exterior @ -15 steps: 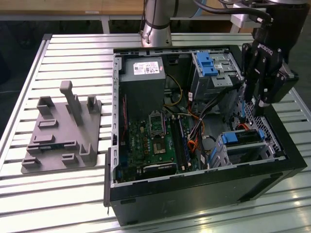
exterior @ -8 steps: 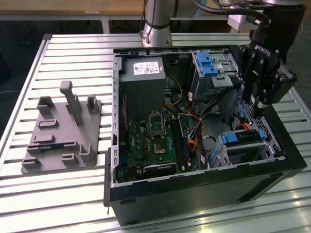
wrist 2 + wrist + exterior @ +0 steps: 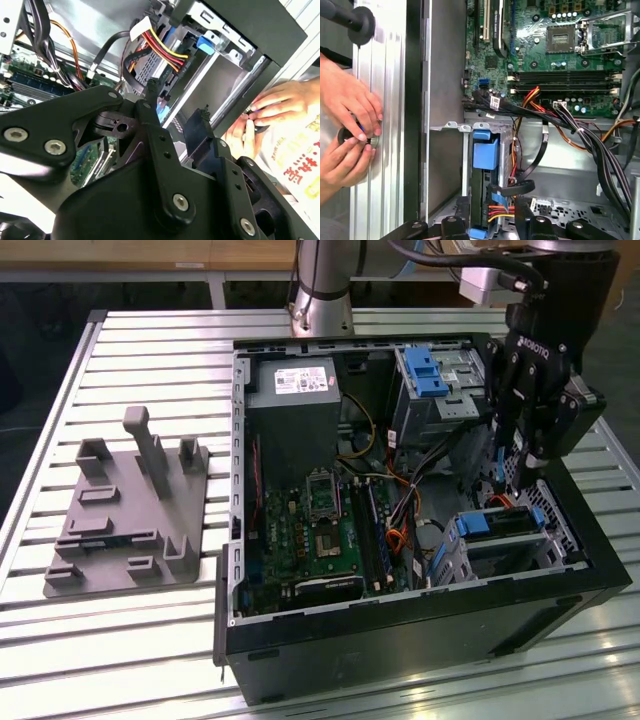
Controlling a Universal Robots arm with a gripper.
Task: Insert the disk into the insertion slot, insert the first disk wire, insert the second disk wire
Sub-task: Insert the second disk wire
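As the disk (image 3: 485, 152) sits inside the insertion slot (image 3: 515, 558), we log the gripper (image 3: 492, 210) over the slot's wire end, jaws apart, nothing clearly gripped; we judge a disk wire (image 3: 501, 216) needs square, straight entry

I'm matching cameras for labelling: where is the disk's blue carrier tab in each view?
Exterior view: blue carrier tab on the insertion slot's end facing the motherboard, on the exterior view's right.
Second wrist view: past the red-yellow wires.
First wrist view: at the slot's motherboard end.
Shared landmark: black case wall beside the slot.
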